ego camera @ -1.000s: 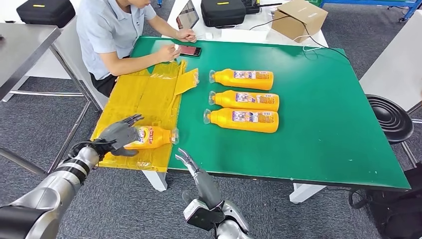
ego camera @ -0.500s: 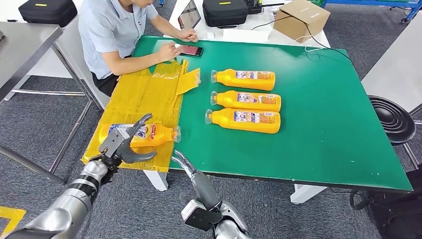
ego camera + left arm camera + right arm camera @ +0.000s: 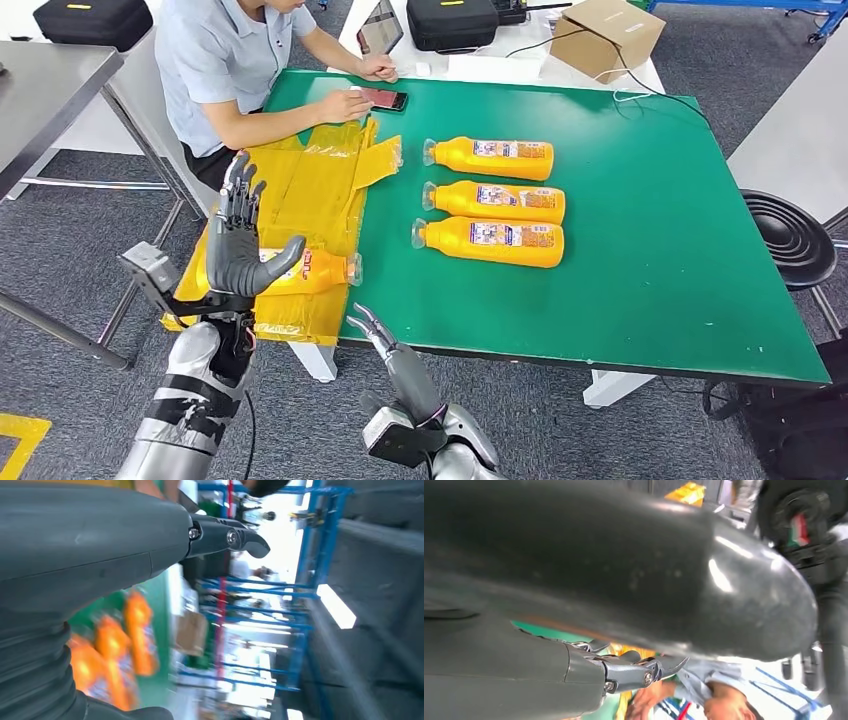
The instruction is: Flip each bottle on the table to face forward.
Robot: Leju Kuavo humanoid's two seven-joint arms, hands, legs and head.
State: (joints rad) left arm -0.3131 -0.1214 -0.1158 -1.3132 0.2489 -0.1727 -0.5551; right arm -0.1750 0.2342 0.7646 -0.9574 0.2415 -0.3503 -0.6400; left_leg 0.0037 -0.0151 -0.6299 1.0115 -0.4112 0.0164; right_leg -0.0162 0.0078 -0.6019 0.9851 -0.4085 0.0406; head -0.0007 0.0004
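Left hand (image 3: 240,250) upright, fingers spread, empty

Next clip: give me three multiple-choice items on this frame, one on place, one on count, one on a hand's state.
1. Where does the bottle nearest the robot lie?
A. on the yellow sheet
B. on the cardboard box
C. on the stool

2. How many orange bottles lie on bare green table?
A. one
B. three
C. five

3. What is the left hand doing?
A. gripping a bottle
B. raised, fingers spread, holding nothing
C. pressing the phone

Key: 1 A, yellow plastic lies under it; 2 B, three lie in a row; 3 B, nothing sits in its palm.
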